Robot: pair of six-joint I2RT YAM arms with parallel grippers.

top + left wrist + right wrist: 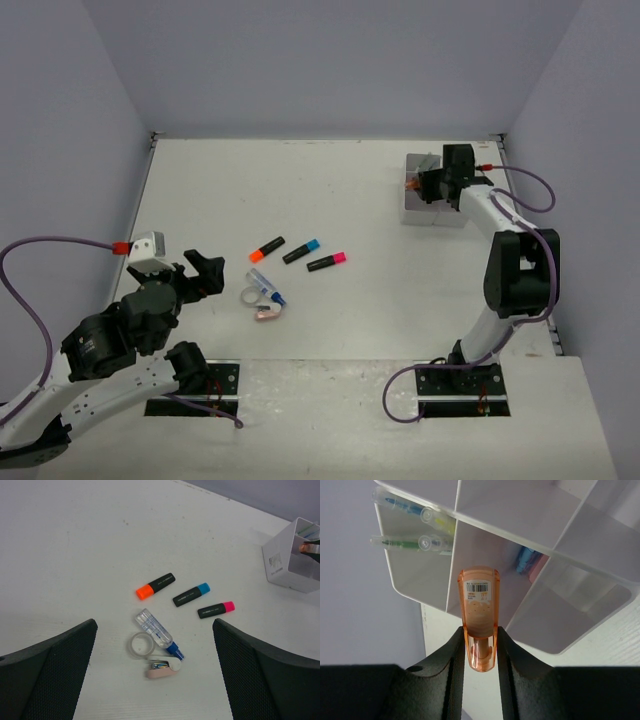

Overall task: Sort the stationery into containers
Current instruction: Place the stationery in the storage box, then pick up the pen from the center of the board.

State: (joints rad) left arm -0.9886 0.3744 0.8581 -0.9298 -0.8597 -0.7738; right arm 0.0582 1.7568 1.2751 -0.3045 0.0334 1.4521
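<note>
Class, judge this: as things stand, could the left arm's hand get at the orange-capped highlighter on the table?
Probably yes. The left hand is open and empty, and the orange-capped highlighter lies alone on bare table, apart from the blue-capped highlighter, with nothing on or against it.

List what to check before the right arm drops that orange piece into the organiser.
1. Right claw clamped on orange translucent piece: ok.
2. Piece over white organiser box: ok.
3. Piece clear of the divider wall: cannot tell.
4. Left claw open, far from the box: ok.
5. All stationery sorted: not ok; three highlighters, tape roll, clear bottle and small pink-and-white item remain.
</note>
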